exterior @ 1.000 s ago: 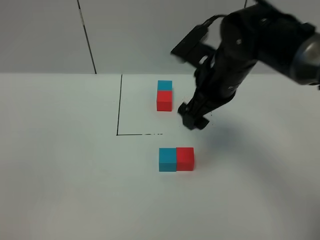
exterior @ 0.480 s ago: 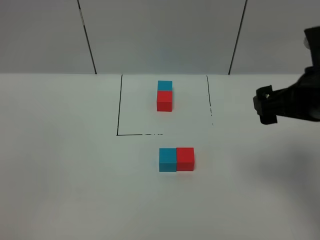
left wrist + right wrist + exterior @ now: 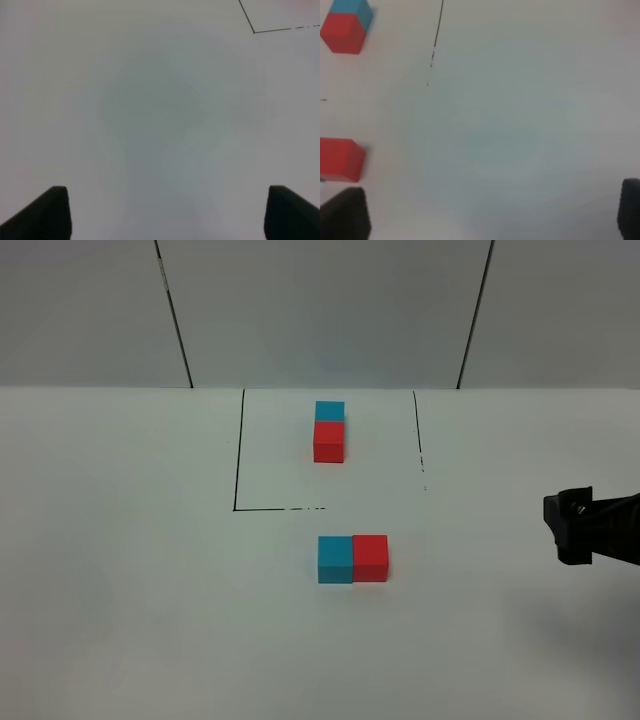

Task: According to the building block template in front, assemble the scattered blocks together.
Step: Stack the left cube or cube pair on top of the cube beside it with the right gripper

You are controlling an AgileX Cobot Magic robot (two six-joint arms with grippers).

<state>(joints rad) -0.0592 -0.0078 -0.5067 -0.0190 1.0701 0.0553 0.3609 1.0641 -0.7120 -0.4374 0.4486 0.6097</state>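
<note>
Black right pincer (image 3: 568, 528) spread, withdrawn lower to right edge | scattered blocks (image 3: 352, 558) joined, unmoved | left pincer (image 3: 160, 212) spread

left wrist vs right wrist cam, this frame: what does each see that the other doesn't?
Left wrist only: a corner of the black outline; the rest is white table. Right wrist only: the template pair, the loose red cube, and a straight side of the outline. Both: the table, a piece of the outline, and their own claw open with nothing in it, left claw and right claw.
</note>
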